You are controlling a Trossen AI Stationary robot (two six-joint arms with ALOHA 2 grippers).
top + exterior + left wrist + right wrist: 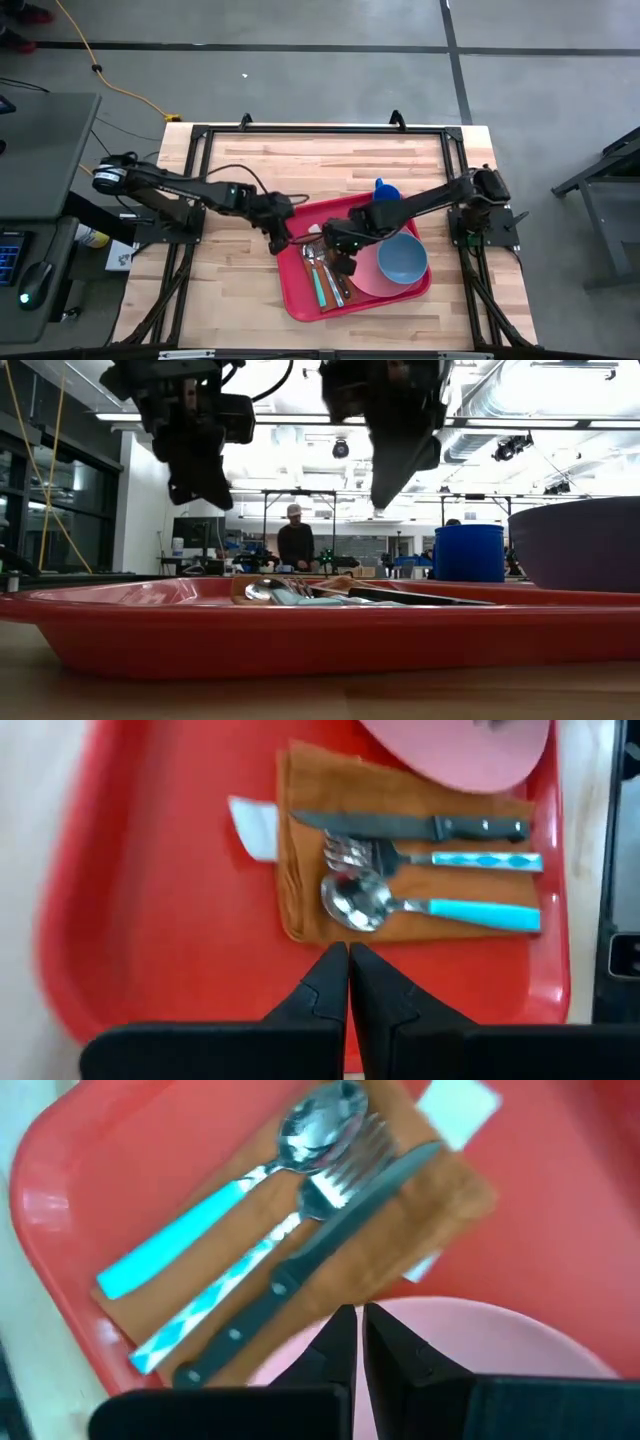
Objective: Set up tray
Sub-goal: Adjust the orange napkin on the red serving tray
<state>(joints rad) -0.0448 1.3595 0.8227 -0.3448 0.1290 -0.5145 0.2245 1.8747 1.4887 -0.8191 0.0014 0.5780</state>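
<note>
Glossy plastic tray; cloth napkin; wood table

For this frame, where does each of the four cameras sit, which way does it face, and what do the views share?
High view: overhead, facing straight down; both arms meet over the tray.
Low view: at tabletop height, looking level across the tray's rim into the room; both grippers hang from above.
Left wrist view: past the shut left gripper onto the napkin with cutlery.
Right wrist view: past the shut right gripper over the pink plate.
Shared: both wrist views show the knife.
</note>
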